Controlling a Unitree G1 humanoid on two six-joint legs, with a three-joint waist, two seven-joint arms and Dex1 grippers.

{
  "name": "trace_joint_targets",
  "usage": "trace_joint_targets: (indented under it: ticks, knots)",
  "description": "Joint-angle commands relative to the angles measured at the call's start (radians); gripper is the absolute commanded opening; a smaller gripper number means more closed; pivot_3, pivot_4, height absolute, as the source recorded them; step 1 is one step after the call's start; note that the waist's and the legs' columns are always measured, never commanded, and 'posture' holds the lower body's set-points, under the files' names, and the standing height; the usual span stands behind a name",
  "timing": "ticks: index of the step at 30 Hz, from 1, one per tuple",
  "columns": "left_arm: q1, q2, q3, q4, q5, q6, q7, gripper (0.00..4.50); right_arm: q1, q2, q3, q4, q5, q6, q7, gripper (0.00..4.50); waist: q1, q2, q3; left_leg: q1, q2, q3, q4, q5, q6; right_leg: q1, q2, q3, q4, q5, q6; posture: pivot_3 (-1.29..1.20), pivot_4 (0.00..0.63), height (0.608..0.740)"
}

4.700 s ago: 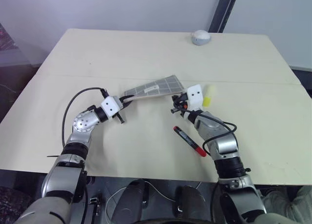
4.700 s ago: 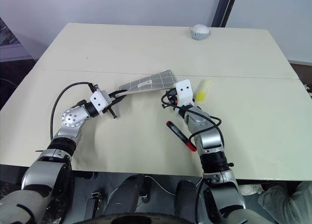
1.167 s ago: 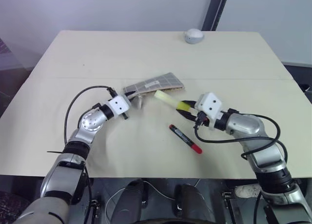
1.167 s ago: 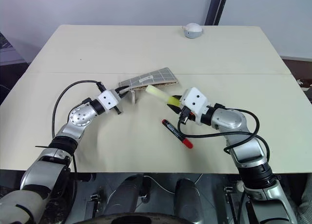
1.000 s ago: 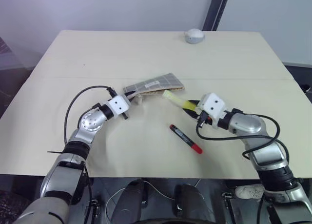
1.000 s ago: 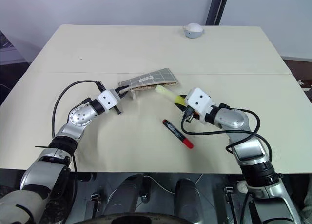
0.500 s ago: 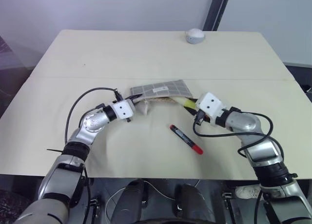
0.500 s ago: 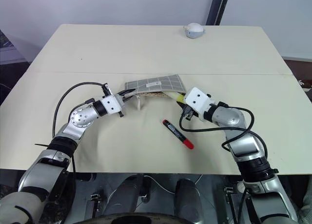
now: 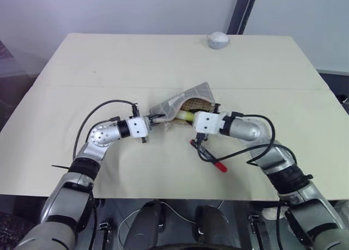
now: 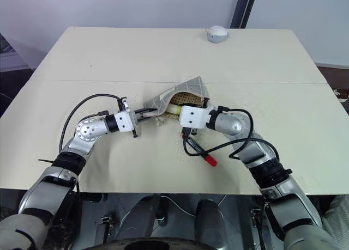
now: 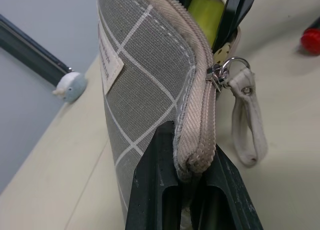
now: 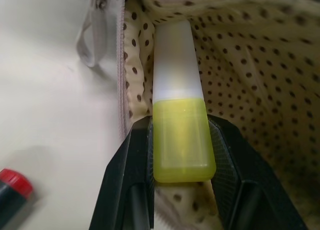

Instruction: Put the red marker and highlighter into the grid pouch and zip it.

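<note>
Right pincer (image 12: 181, 190) pinching highlighter (image 12: 179, 140) inside grid pouch (image 9: 191, 95); left pincer (image 11: 187, 190) clamped on pouch edge; red marker (image 10: 199, 152) on surface (image 9: 109, 59).

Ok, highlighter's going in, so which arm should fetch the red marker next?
Right. The left gripper is shut on the grid pouch edge, holding it open. The right gripper only needs to release the highlighter, and the red marker lies on the table just beneath that arm.

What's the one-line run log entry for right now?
left gripper: shut on pouch | right gripper: highlighter going into pouch | marker: on table
</note>
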Motion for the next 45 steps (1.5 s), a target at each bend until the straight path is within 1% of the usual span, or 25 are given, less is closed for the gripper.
trace_joint_targets:
  ticks: [1,5,6,8,9,10,13,15,18,21,22,24,26,29,30,31,34,36,37,38,41,45]
  knots:
    - [-0.047,-0.015,0.038,-0.014,-0.052,0.01,0.001,0.0,0.021,0.026,-0.021,-0.05,0.064,0.007,0.032,2.28,0.0,0.0,0.0,0.0,0.0,0.0,0.0,0.0,0.0,0.0,0.0,0.0,0.0,0.0,0.0,0.0,0.15,0.74]
    - [-0.061,-0.012,0.07,0.021,-0.063,0.042,0.024,0.0,0.058,0.04,-0.096,-0.101,0.138,0.067,0.022,4.25,-0.002,0.0,0.0,0.0,0.0,0.0,0.0,0.0,0.0,0.0,0.0,0.0,0.001,0.0,0.0,0.0,0.15,0.74]
    - [-0.061,-0.012,0.076,0.027,-0.066,0.048,0.027,0.0,0.067,0.036,-0.108,-0.112,0.143,0.07,0.018,4.42,-0.002,0.0,0.0,0.0,0.0,0.0,0.0,0.0,0.0,0.0,0.0,0.0,0.002,0.0,0.0,0.0,0.15,0.74]
    - [-0.062,-0.011,0.084,0.037,-0.064,0.049,0.028,0.0,0.089,0.039,-0.144,-0.146,0.172,0.094,0.009,4.42,-0.001,0.0,0.0,0.001,0.0,0.0,0.0,0.0,0.0,0.0,0.0,0.0,0.002,0.0,0.0,0.0,0.15,0.74]
    - [-0.062,-0.011,0.09,0.042,-0.063,0.052,0.035,0.0,0.109,0.045,-0.173,-0.177,0.211,0.129,0.011,4.42,-0.001,0.0,0.0,0.001,0.0,0.0,0.0,0.0,0.0,0.0,0.0,0.0,0.002,0.0,0.0,0.0,0.15,0.74]
    - [-0.064,-0.009,0.095,0.05,-0.054,0.054,0.05,0.0,0.137,0.046,-0.201,-0.225,0.26,0.165,0.023,4.42,-0.001,0.0,0.0,0.001,0.0,0.0,0.0,0.0,0.0,0.0,0.0,0.0,0.002,0.0,0.0,0.0,0.15,0.74]
    - [-0.076,0.007,0.098,0.085,0.009,0.043,0.133,0.0,0.3,0.032,-0.325,-0.462,0.522,0.348,0.078,4.42,0.011,0.0,0.0,0.0,0.0,-0.001,0.0,0.0,0.0,0.0,0.0,0.0,0.001,0.0,0.0,0.0,0.15,0.74]
    - [-0.079,0.01,0.094,0.097,0.026,0.04,0.155,0.0,0.381,0.008,-0.37,-0.549,0.6,0.434,0.083,4.42,0.021,-0.001,0.0,0.0,0.0,-0.002,-0.001,0.0,0.0,0.001,0.0,0.0,0.001,0.0,0.0,0.0,0.15,0.74]
    - [-0.078,0.009,0.092,0.106,0.03,0.033,0.162,0.0,0.472,0.002,-0.435,-0.61,0.691,0.524,0.052,4.42,0.026,-0.001,0.0,0.0,0.0,-0.001,-0.001,0.0,0.0,0.001,0.0,0.0,-0.001,0.0,0.0,0.0,0.15,0.74]
    - [-0.072,0.008,0.086,0.107,0.036,0.026,0.159,0.0,0.591,-0.033,-0.435,-0.641,0.676,0.563,0.033,4.42,0.028,-0.001,0.0,0.0,0.001,-0.002,-0.003,-0.001,0.0,0.002,0.001,0.0,-0.006,0.0,0.0,0.0,0.15,0.74]
    - [-0.071,0.008,0.085,0.108,0.038,0.023,0.159,0.0,0.626,-0.056,-0.411,-0.641,0.646,0.569,0.028,4.42,0.028,0.0,0.0,0.0,0.002,-0.002,-0.004,-0.001,0.0,0.002,0.001,0.0,-0.008,0.001,-0.001,0.0,0.15,0.74]
    - [-0.069,0.003,0.079,0.113,0.048,0.017,0.16,0.0,0.697,-0.08,-0.344,-0.576,0.527,0.525,-0.025,4.42,0.027,-0.001,0.0,-0.001,0.002,-0.002,-0.005,-0.001,0.0,0.003,0.001,0.0,-0.013,0.004,-0.003,0.0,0.15,0.74]
    - [-0.072,0.002,0.073,0.116,0.06,0.008,0.163,0.0,0.728,-0.095,-0.312,-0.524,0.443,0.498,-0.074,4.42,0.026,-0.001,0.0,0.0,0.002,-0.002,-0.005,-0.001,0.0,0.004,0.001,0.0,-0.015,0.004,-0.003,0.0,0.15,0.74]
    - [-0.079,-0.001,0.077,0.127,0.065,0.006,0.162,0.0,0.732,-0.084,-0.313,-0.511,0.46,0.489,-0.073,4.42,0.025,-0.001,-0.001,0.0,0.002,-0.001,-0.005,-0.001,0.0,0.005,0.001,0.001,-0.016,0.004,-0.002,0.0,0.15,0.74]
    - [-0.081,-0.002,0.078,0.13,0.066,0.006,0.161,0.0,0.728,-0.082,-0.309,-0.511,0.463,0.487,-0.069,3.9,0.025,-0.001,-0.001,0.0,0.002,-0.001,-0.005,-0.001,0.0,0.005,0.001,0.001,-0.016,0.004,-0.002,0.0,0.15,0.74]
    - [-0.083,-0.004,0.079,0.132,0.066,0.006,0.161,0.0,0.718,-0.077,-0.306,-0.514,0.468,0.485,-0.069,3.63,0.025,-0.001,-0.001,0.0,0.002,-0.001,-0.005,-0.001,0.0,0.005,0.001,0.001,-0.016,0.004,-0.002,0.0,0.15,0.74]
    - [-0.086,-0.009,0.08,0.137,0.069,0.003,0.162,0.0,0.681,-0.06,-0.299,-0.522,0.485,0.479,-0.064,2.11,0.026,-0.001,-0.001,0.0,0.002,-0.001,-0.005,-0.001,0.0,0.005,0.0,0.001,-0.016,0.005,-0.002,0.0,0.15,0.74]
    - [-0.085,-0.012,0.078,0.136,0.072,0.001,0.163,0.0,0.654,-0.051,-0.299,-0.527,0.505,0.486,-0.054,0.94,0.026,-0.001,-0.001,0.0,0.002,-0.001,-0.004,-0.001,0.0,0.005,0.001,0.001,-0.016,0.005,-0.002,0.0,0.15,0.74]
    - [-0.084,-0.013,0.078,0.135,0.073,-0.001,0.163,0.0,0.641,-0.051,-0.296,-0.527,0.504,0.484,-0.051,0.45,0.026,-0.001,-0.001,0.0,0.002,-0.001,-0.004,-0.001,0.0,0.005,0.001,0.001,-0.016,0.005,-0.001,0.0,0.15,0.74]
    - [-0.083,-0.014,0.078,0.133,0.072,-0.001,0.162,0.0,0.615,-0.044,-0.298,-0.53,0.509,0.478,-0.05,0.34,0.026,-0.001,-0.001,0.0,0.002,-0.001,-0.004,-0.001,0.0,0.005,0.001,0.001,-0.016,0.005,-0.001,0.0,0.15,0.74]
    - [-0.073,-0.019,0.077,0.12,0.058,-0.01,0.142,0.0,0.495,-0.025,-0.318,-0.535,0.532,0.486,-0.056,0.35,0.024,-0.001,-0.001,0.0,0.002,-0.001,-0.004,-0.001,0.0,0.004,0.001,0.0,-0.016,0.006,0.001,0.0,0.15,0.74]
    - [-0.058,-0.031,0.084,0.098,0.018,-0.009,0.101,0.0,0.397,-0.056,-0.317,-0.479,0.494,0.486,-0.057,0.35,0.028,-0.001,-0.001,0.0,0.002,-0.001,-0.003,-0.001,0.0,0.004,0.001,-0.001,-0.016,0.007,0.001,0.0,0.15,0.74]
